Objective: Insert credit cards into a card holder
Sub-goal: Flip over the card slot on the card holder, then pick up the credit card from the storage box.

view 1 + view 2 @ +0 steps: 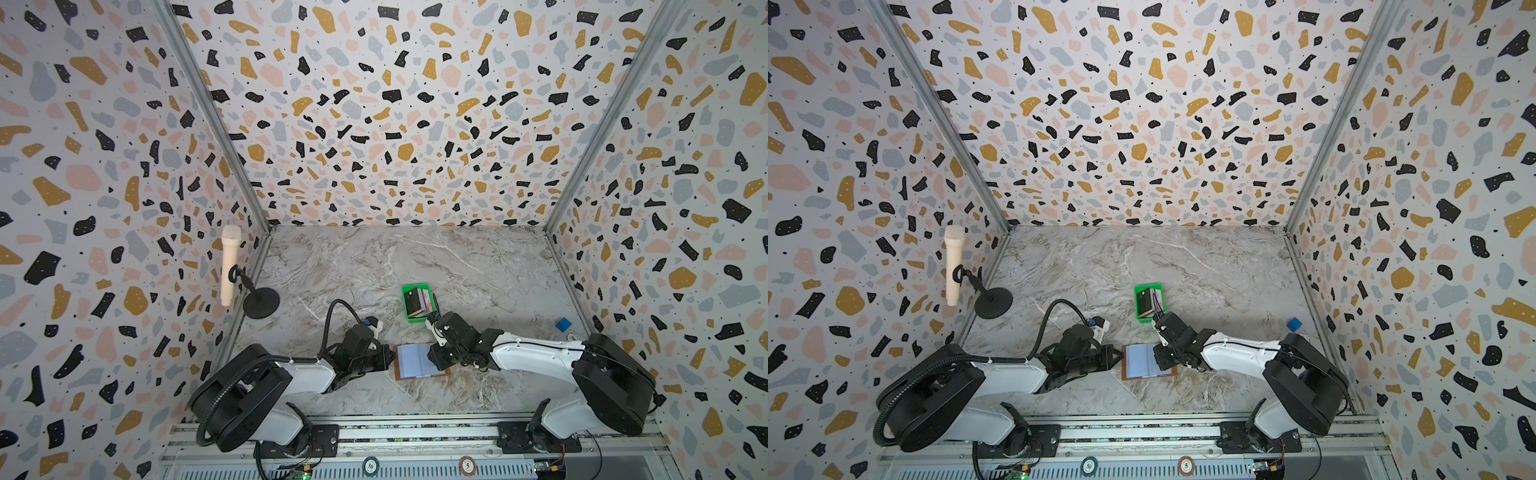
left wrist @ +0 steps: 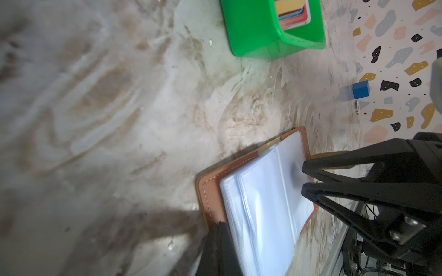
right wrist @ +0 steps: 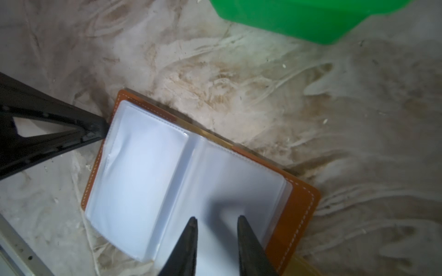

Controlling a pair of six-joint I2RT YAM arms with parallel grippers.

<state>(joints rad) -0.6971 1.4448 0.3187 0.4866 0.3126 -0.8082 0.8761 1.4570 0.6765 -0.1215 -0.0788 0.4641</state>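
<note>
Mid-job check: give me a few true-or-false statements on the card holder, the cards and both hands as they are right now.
1. The card holder lies open on the table. True.
2. A card already sits in the sleeves. False: the sleeves in view look empty.
3. The credit cards are in the green tray. True.
4. The right hand holds a card. False: its jaws stand apart, empty, over the sleeves.
5. The left hand is shut at the card holder's edge. True.

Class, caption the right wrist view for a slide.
Right end effector, jaws apart, poised over the open card holder.
</note>
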